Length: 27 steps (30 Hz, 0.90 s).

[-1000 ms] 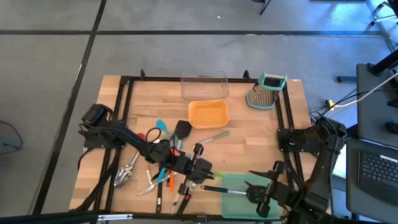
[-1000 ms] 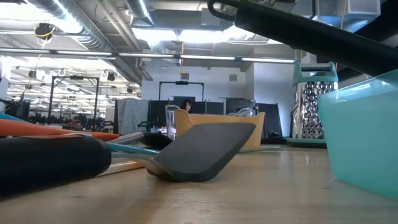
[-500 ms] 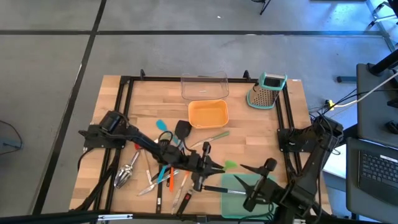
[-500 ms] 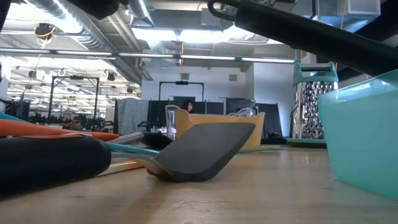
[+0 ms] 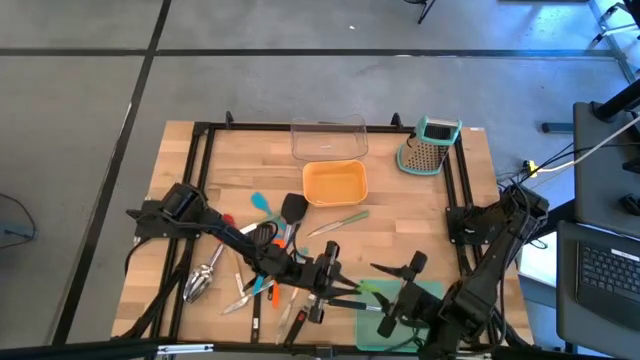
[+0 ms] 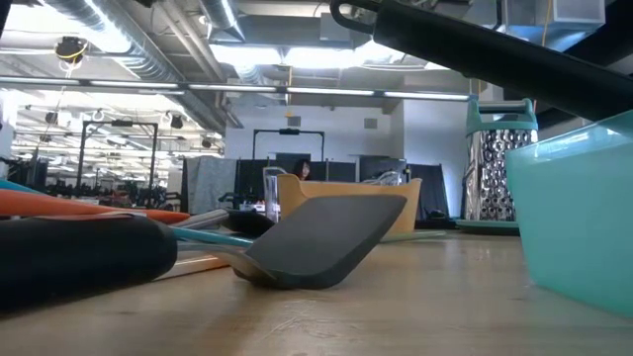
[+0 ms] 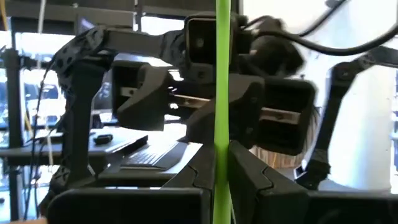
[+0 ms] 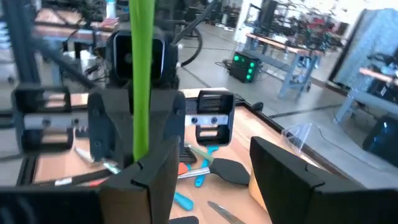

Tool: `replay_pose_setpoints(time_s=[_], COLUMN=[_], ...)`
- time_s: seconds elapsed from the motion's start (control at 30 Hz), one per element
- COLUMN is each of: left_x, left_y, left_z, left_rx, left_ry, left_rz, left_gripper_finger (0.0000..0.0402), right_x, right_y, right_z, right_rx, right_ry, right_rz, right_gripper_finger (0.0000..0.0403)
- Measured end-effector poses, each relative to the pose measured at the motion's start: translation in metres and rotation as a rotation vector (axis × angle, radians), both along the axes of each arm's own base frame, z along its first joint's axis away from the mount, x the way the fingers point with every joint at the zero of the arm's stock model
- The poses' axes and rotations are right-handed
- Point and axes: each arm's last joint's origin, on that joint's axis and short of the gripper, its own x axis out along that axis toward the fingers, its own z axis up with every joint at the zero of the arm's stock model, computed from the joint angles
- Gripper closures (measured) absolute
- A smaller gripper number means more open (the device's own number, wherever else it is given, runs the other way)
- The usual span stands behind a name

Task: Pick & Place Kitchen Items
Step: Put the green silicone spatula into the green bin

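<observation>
Midair — green utensil (image 7: pixel 222 93) in left gripper (image 7: pixel 222 171), right gripper (image 8: pixel 208 165) agape.

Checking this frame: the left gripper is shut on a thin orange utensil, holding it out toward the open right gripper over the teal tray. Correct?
One thing is off: the colour. The left gripper is shut on a thin green utensil, not an orange one, as the left wrist view shows. The rest holds: it faces the open right gripper over the teal tray.

Readable text: none in any view
Labels or brands: none legible on the box grater (image 5: pixel 430 146); none on the orange tray (image 5: pixel 335 183); none on the teal tray (image 6: pixel 579 213)
Numbers or signs: none legible in the room behind
</observation>
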Motion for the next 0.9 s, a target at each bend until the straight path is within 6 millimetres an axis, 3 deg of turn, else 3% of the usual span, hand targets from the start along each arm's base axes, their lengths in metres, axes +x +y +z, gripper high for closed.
replay_pose_setpoints(time_s=[0.23,0.37,0.5,0.9], left_x=[-0.022,-0.037,-0.045,-0.073], left_y=[-0.020,-0.032,-0.042,-0.070], left_z=[0.026,0.039,0.040,0.048], left_rx=[0.091,0.163,0.187,0.161], left_ry=[-0.025,0.002,0.026,-0.026], left_rz=[0.029,0.081,0.124,0.181], left_gripper_finger=[0.0386,0.0386,0.0386,0.0386], right_x=[0.003,0.009,0.016,0.030], right_y=[0.013,0.012,0.014,0.029], right_z=[0.009,0.010,0.015,0.062], right_rx=[-0.034,0.073,0.224,-0.130], right_ry=[0.147,0.139,0.097,-0.111], right_rz=[0.202,0.230,0.268,0.584], right_gripper_finger=[0.0203,0.0203,0.0203,0.0204])
